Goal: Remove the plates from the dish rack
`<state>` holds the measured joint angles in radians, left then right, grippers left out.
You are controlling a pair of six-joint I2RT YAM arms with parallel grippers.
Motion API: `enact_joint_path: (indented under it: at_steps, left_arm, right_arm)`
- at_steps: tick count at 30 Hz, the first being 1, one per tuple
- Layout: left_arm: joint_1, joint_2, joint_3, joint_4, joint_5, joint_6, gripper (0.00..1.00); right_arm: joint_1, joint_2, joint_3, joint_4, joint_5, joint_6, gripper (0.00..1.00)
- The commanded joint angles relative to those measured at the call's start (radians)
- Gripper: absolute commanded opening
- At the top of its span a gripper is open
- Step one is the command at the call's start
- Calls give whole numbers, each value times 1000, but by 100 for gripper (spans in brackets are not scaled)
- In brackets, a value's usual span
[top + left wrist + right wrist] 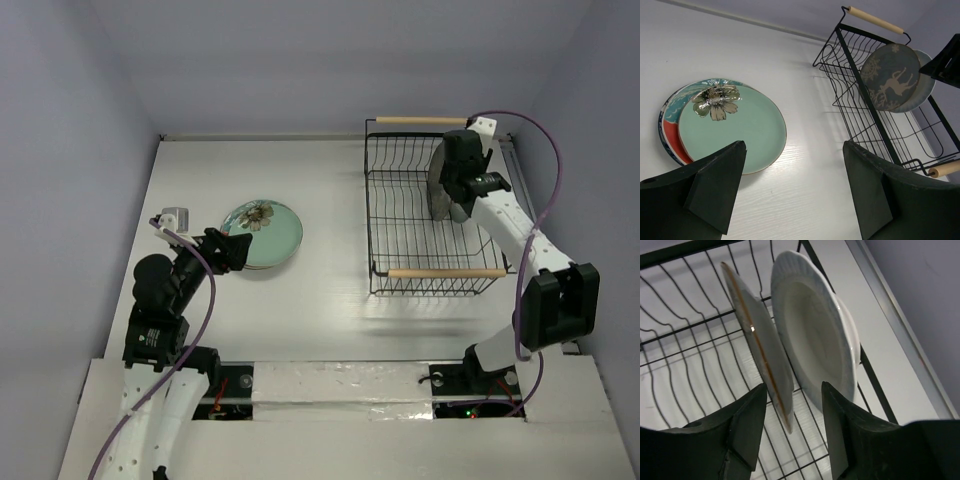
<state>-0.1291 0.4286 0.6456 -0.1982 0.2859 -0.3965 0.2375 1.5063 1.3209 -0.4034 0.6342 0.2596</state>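
The black wire dish rack [370, 200] stands at the right. Two plates stand upright in it: a grey-brown patterned plate [760, 345] and a plain white plate [815, 335] behind it. My right gripper [794, 415] is open, and in the right wrist view the grey-brown plate's rim shows between its fingers. In the top view it [455, 192] hangs over these plates. On the table at the left, the pale green flower plate [732, 127] lies on the red-and-teal plate [671, 135]; a blue rim shows underneath. My left gripper [795, 185] is open and empty, just beside this stack [262, 232].
The rack also shows in the left wrist view [880, 115], with the deer-patterned plate [890, 75] in it. Its wooden handles [446, 272] lie at the near and far ends. Pale walls close the table's back and sides.
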Motion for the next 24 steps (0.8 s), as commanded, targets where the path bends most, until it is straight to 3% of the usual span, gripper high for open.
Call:
enact_joint_path:
  at_steps: [1, 3, 8, 12, 24]
  left_arm:
    - [-6, -5, -4, 54, 15, 13, 75]
    - [-6, -5, -6, 56, 13, 13, 75]
    - [-6, 1, -4, 54, 15, 13, 75]
    - [-6, 4, -4, 54, 15, 13, 75]
    - [-6, 9, -6, 54, 12, 13, 75]
  right_arm:
    - [-6, 32, 75, -11, -5, -29, 50]
    - [-6, 69, 84, -11, -4, -29, 44]
    - [-6, 149, 106, -28, 16, -31, 44]
    - [-6, 164, 106, -25, 33, -36, 36]
    - [19, 78, 156, -63, 143, -102, 3]
